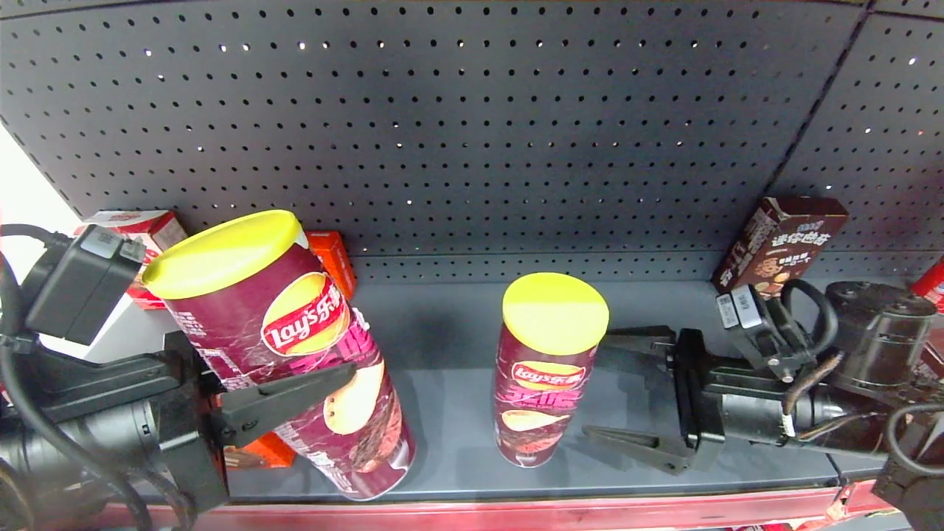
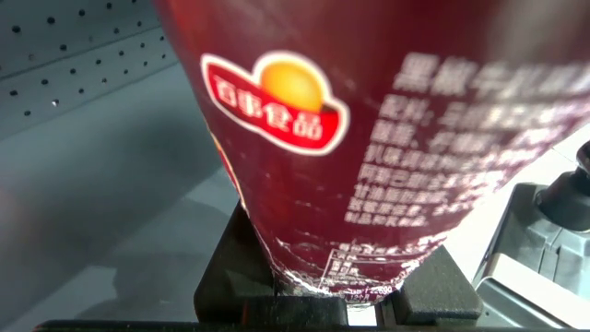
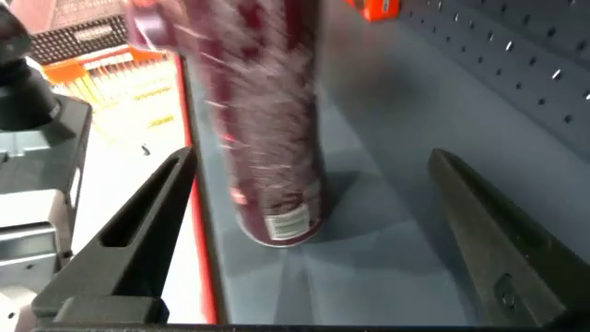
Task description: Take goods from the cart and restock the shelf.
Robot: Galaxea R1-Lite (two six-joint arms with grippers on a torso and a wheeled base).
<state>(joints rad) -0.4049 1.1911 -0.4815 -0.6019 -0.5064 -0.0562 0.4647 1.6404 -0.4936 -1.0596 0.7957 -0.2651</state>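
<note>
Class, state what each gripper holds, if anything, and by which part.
The left gripper holds the tilted chip can, clamped across its side wall below the middle. The right gripper is open beside the upright can, holding nothing.

Gripping a tilted chip can [image 1: 258, 295] in the left gripper [image 1: 317, 361] at the near left, with the right gripper [image 1: 599, 387] held level, spread wide, fingers pointing leftward.

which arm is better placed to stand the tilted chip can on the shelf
Left. The left hand is shut on the tilted can, whose base is near the shelf front edge. The right hand is open beside the upright can, holding nothing.
</note>
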